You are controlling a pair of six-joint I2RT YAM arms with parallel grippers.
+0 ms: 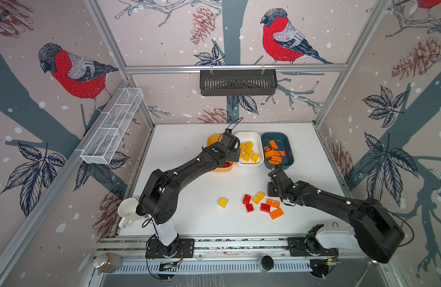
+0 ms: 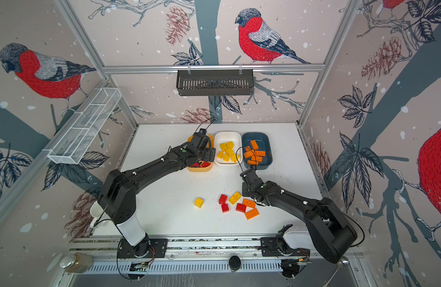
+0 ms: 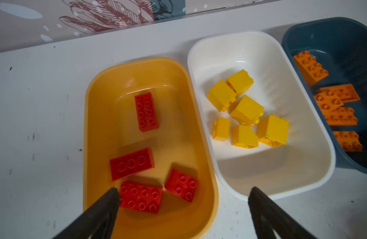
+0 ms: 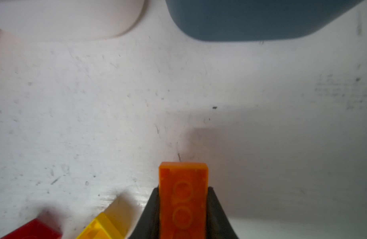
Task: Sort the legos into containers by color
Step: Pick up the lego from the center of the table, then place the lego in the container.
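- The left wrist view showed the left gripper (image 3: pixel 184 192) open over four red bricks (image 3: pixel 146 111) in the yellow-orange tray (image 3: pixel 137 62); the arm masked most of them in both top views.
- Only the right wrist view showed the right gripper (image 4: pixel 183 189) clamping an orange brick (image 4: pixel 183 175) over the counter (image 4: pixel 95 103).

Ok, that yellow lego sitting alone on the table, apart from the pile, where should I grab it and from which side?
Probably from straight above, closing on two opposite flat side walls of the lone yellow lego. It sits studs up, a blocky square, and stands apart from the pile, so either pair of sides looks reachable.
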